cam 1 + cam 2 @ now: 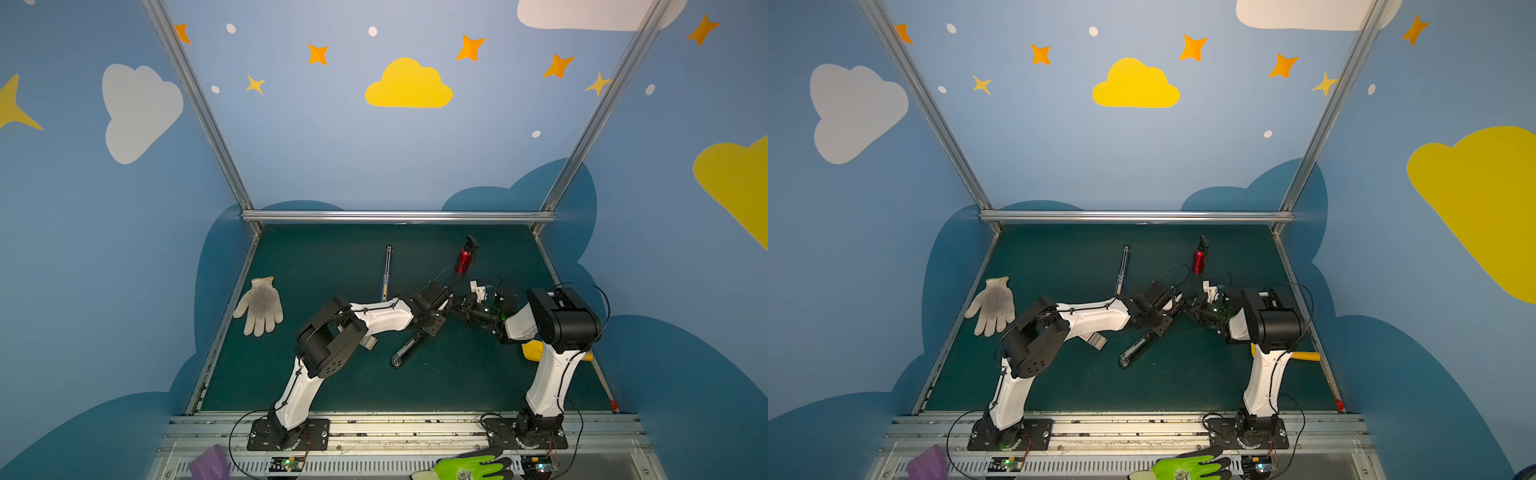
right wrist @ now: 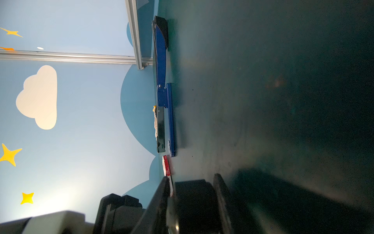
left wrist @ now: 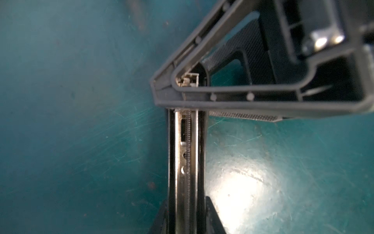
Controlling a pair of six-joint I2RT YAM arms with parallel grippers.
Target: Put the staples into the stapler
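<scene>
Our left claw [image 1: 432,322] is clamped on the black stapler [image 1: 409,347], whose lid stands open above its metal channel. We find the staples box [image 1: 1095,339] flat on the green mat [image 1: 457,382] at that claw's 8 o'clock, under our left arm [image 1: 374,318]. Our right claw [image 1: 459,309] meets the left one from 3 o'clock; we cannot tell whether it grips anything. At 11 o'clock lies a blue stapler [image 1: 386,270].

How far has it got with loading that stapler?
Early days. Done: the black stapler lies open, its metal channel showing no staples. In hand: the left claw grips it near its middle, the right claw close by; I can't tell if it carries anything. Left: the staple box lies under the left arm; staples must still go in.
</scene>
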